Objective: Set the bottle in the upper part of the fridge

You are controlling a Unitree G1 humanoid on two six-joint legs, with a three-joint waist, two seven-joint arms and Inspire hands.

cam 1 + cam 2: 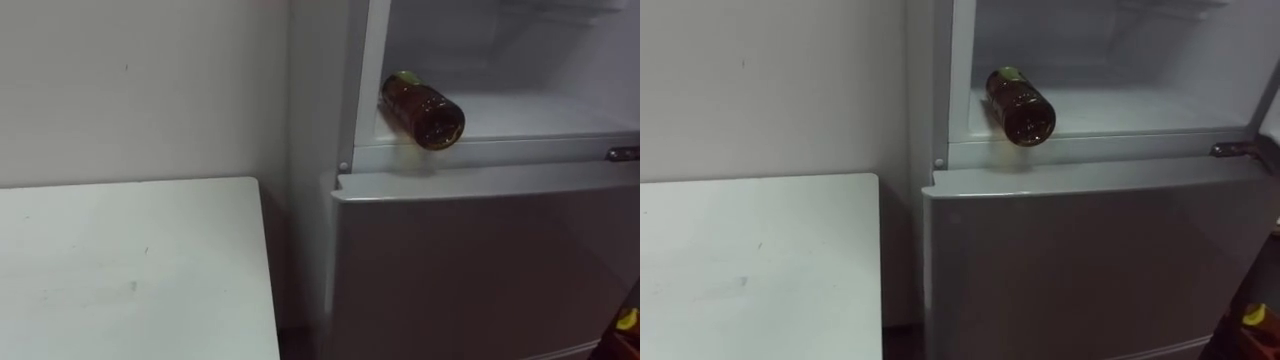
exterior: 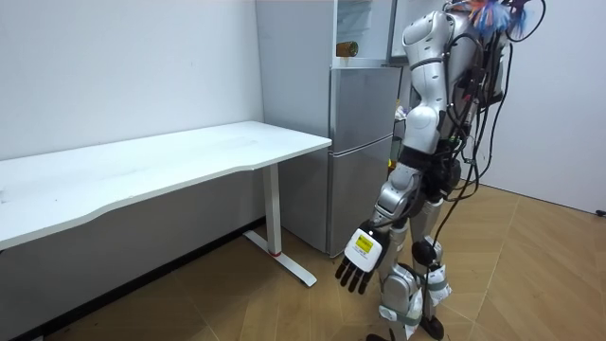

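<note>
A brown bottle (image 1: 423,109) with a yellowish cap lies on its side on the shelf of the upper fridge compartment (image 1: 520,110), at the left front edge, its base pointing outwards. It also shows small in the room view, the bottle (image 2: 347,47) lying high in the open compartment. I stand right before the fridge with my left arm hanging and my right forearm raised. My left hand (image 2: 359,269) hangs low by my leg, fingers straight and empty. A dark bit of my right hand (image 1: 627,322) with its tag sits at the lower right corner.
The lower fridge door (image 1: 480,270) is closed. A white desk (image 1: 130,270) stands to the left of the fridge against the wall, a narrow gap between them. The upper door (image 2: 396,28) stands swung open beside my shoulder.
</note>
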